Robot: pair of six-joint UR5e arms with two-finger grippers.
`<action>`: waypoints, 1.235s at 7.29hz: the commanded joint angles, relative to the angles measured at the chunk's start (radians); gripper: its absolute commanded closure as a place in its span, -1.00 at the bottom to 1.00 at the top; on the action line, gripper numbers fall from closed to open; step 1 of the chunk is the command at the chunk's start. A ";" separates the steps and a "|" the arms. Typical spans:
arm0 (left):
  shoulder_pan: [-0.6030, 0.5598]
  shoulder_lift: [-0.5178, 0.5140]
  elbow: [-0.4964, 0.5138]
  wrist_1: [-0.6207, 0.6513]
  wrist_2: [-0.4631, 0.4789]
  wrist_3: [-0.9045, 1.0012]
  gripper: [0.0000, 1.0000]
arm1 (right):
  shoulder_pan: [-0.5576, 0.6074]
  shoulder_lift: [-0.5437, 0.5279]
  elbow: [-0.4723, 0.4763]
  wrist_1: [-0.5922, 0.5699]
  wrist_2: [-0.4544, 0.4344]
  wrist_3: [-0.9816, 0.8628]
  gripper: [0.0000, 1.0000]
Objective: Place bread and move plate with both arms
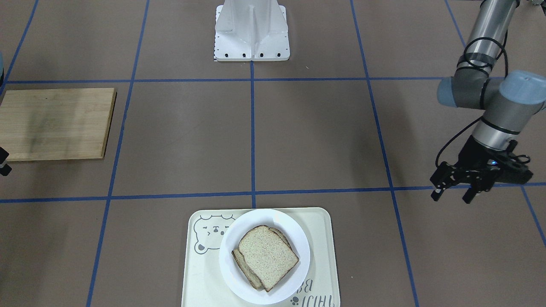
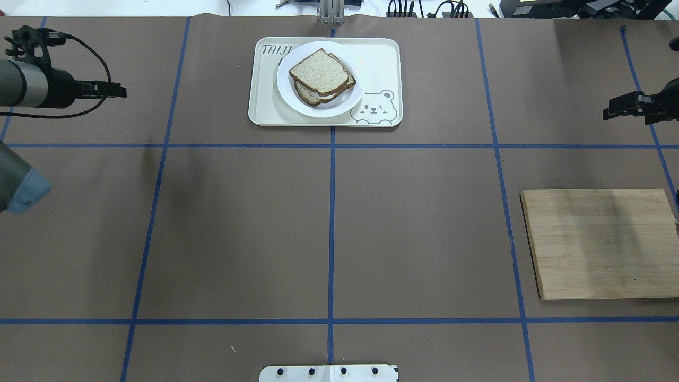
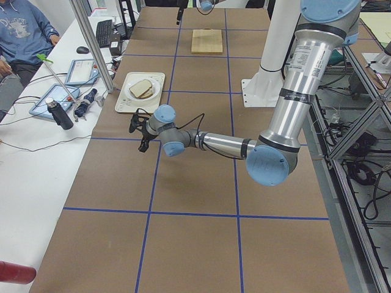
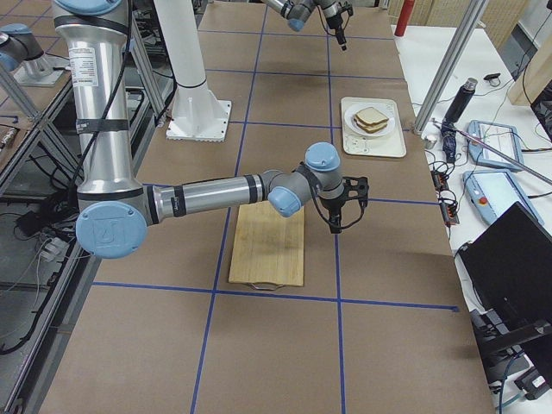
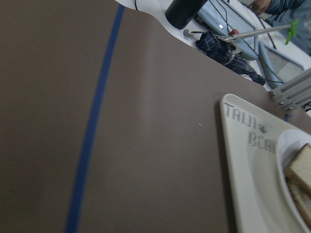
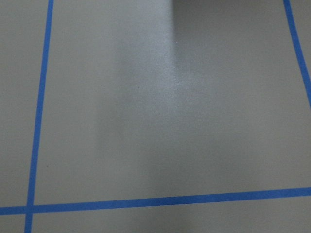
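The bread (image 1: 266, 256) is the top slice of a small stack lying on the round white plate (image 1: 277, 219). The plate stands on the cream bear tray (image 1: 324, 238). In the overhead view the bread (image 2: 318, 71), plate (image 2: 339, 109) and tray (image 2: 382, 58) sit at the far middle. My left gripper (image 1: 452, 194) is open and empty, hovering well off to the tray's side (image 2: 106, 90). Its wrist view shows the tray's corner (image 5: 243, 160) and a bread edge (image 5: 301, 167). My right gripper (image 2: 618, 109) is open and empty, far from the tray on the other side.
A wooden cutting board (image 2: 602, 244) lies bare on my right side (image 1: 55, 123). The white fixed stand (image 1: 251, 30) is at the robot's base. Blue tape lines grid the brown table. A person and loose gear sit beyond the table's far edge.
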 commanded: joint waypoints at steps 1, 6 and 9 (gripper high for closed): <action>-0.211 0.052 -0.057 0.331 -0.153 0.477 -0.96 | -0.005 0.002 -0.017 -0.008 0.002 -0.012 -1.00; -0.298 0.118 -0.155 0.779 -0.465 0.837 -0.96 | 0.092 0.060 -0.023 -0.435 0.130 -0.376 -1.00; -0.318 0.123 -0.199 0.918 -0.455 0.839 -0.96 | 0.161 0.051 -0.017 -0.516 0.134 -0.408 -1.00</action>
